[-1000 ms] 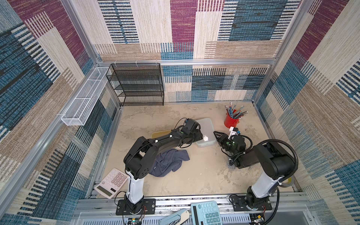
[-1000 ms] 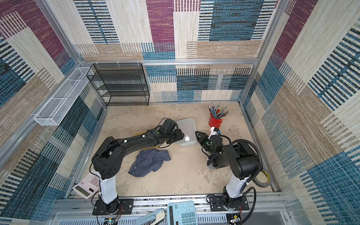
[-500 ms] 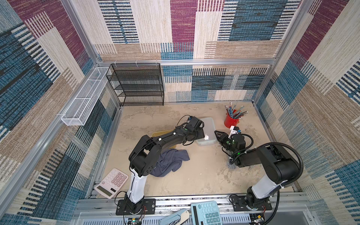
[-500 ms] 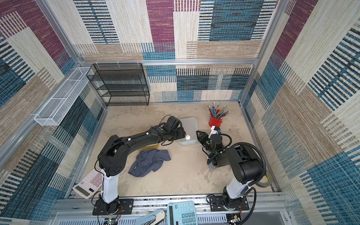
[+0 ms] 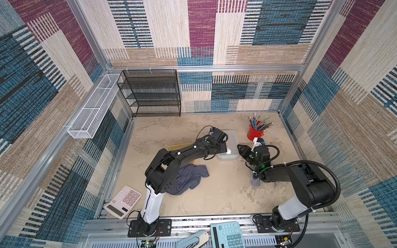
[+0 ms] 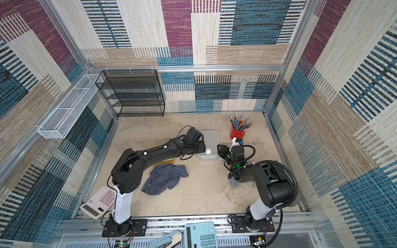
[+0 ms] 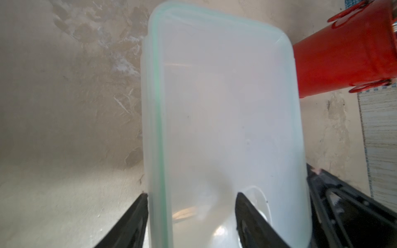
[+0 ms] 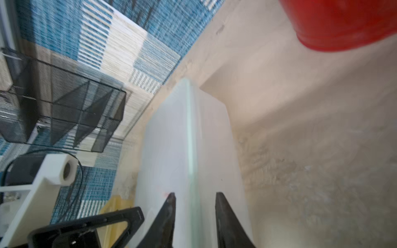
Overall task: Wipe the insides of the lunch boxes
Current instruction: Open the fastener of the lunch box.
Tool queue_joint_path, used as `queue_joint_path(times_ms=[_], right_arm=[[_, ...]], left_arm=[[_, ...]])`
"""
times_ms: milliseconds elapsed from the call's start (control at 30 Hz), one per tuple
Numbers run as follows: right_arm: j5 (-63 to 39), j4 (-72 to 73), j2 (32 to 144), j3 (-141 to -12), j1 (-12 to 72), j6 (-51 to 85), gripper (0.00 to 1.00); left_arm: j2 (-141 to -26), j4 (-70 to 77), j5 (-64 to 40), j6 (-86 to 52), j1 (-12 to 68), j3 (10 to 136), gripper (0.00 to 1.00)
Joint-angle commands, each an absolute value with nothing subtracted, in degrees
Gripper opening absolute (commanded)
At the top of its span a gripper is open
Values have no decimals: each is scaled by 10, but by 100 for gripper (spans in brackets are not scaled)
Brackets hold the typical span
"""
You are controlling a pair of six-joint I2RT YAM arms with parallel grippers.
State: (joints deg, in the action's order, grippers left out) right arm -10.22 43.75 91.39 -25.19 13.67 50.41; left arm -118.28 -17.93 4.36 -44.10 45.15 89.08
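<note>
Though top views hide it | wrist views: left claw (image 7: 191, 194) wide astride frosted box (image 7: 225, 107) edge | right claw (image 8: 194, 194) narrow, grip unclear

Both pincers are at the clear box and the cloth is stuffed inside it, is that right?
Not quite. The cloth is not inside the clear box; it lies crumpled on the table, outside the box, as both top views show. The left pincer and right pincer are indeed at the box.
</note>
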Motion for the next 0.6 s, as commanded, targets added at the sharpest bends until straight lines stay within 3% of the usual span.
queue_joint_path(times_ms=[0,100,200,367,467,567], right_arm=[[-94,377,913,-254,139,476,6],[-97,384,917,-252,139,479,7],[-99,393,910,-247,139,481,24],[-128,406,891,-250,138,487,69],[-137,422,891,-250,137,503,81],[-158,458,900,-245,133,527,87]], left_arm=[[-1194,-284,60,-399,455,894,66],[-1196,-289,63,-399,455,895,66],[-1189,-287,59,-404,455,889,67],[-1151,-226,26,-416,451,849,70],[-1126,-214,18,-417,451,841,70],[-1100,-206,14,-411,449,834,71]])
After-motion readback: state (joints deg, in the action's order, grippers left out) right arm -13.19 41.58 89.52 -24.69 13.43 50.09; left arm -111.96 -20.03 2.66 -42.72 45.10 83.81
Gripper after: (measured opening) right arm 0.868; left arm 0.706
